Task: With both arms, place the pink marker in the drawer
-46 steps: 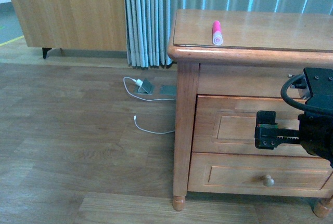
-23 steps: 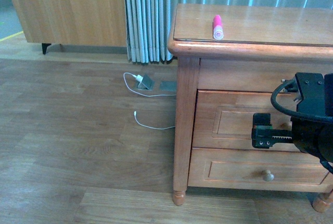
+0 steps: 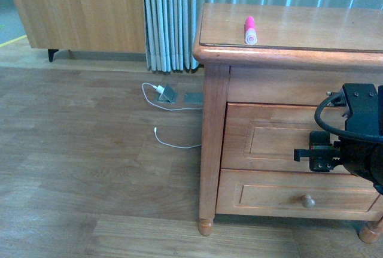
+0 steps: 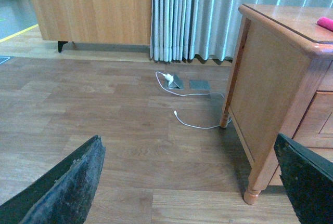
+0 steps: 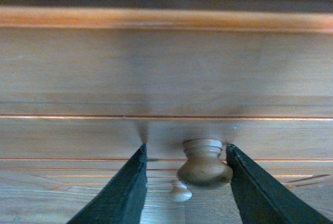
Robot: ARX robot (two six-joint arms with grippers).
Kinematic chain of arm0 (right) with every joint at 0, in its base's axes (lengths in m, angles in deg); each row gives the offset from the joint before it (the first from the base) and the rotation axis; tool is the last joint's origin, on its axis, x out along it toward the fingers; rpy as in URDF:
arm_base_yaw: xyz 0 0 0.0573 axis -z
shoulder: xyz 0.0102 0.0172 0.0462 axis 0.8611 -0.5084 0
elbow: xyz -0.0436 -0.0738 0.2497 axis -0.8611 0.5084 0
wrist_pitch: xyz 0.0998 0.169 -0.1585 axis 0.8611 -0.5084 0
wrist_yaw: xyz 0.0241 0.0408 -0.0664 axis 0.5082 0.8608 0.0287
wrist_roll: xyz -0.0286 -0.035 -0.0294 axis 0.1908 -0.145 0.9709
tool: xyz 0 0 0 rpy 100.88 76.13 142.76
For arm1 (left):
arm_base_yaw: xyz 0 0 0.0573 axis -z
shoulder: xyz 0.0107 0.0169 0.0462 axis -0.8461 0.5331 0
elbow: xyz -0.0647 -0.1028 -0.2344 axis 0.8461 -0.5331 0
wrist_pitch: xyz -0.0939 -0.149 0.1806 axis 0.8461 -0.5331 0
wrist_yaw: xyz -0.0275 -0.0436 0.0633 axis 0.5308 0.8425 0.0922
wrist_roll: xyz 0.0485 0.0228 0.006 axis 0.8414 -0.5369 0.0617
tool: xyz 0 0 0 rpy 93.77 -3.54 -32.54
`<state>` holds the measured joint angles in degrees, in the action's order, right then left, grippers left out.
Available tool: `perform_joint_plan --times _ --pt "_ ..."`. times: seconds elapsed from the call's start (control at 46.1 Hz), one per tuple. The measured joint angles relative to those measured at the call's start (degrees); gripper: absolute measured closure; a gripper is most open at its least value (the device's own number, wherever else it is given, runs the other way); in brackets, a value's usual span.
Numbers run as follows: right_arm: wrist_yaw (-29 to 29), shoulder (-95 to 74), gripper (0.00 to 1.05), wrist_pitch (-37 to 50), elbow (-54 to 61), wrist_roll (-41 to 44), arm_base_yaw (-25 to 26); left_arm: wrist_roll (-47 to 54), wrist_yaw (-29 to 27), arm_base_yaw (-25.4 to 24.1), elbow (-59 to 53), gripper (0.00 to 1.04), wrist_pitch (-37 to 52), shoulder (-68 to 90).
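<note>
The pink marker lies on top of the wooden nightstand, near its front edge; its end also shows in the left wrist view. The drawer is the upper one and is closed. My right gripper is open right at the drawer front. Its jaws stand on either side of the cream knob, one finger apart from it, the other close beside it. My left gripper is open and empty over the floor, left of the nightstand.
A lower drawer with its own knob sits beneath; that knob also shows in the right wrist view. A white cable and a floor socket lie on the wood floor. Curtains and a wooden cabinet stand behind.
My right gripper has stayed nearly in place at the upper drawer front, and its jaws have begun to close around the knob. The marker has not moved.
</note>
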<state>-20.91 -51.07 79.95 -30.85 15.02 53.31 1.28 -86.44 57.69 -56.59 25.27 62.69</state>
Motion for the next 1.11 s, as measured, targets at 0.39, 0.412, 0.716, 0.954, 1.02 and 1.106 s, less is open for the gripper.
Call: perform_joint_plan --times 0.39,0.412,0.716,0.954,1.02,1.106 --pt "-0.81 -0.02 0.82 -0.85 0.17 -0.09 0.31 0.0 0.0 0.0 0.0 0.06 0.0 0.02" --pt "-0.79 0.02 0.82 -1.11 0.15 -0.11 0.33 0.0 0.0 0.0 0.0 0.06 0.0 0.02" --pt "2.14 2.25 0.83 -2.82 2.64 -1.46 0.7 0.0 0.0 0.0 0.0 0.06 0.0 0.02" --pt "5.27 9.57 0.83 -3.43 12.5 -3.61 0.83 0.0 0.0 0.0 0.0 0.06 0.0 0.0" --pt "5.73 12.63 0.83 -4.33 16.13 -4.0 0.87 0.0 0.0 0.0 0.0 0.06 0.0 0.0" --pt "6.32 16.59 0.83 -5.73 20.31 -4.26 0.87 0.0 0.0 0.0 0.0 0.06 0.0 0.0"
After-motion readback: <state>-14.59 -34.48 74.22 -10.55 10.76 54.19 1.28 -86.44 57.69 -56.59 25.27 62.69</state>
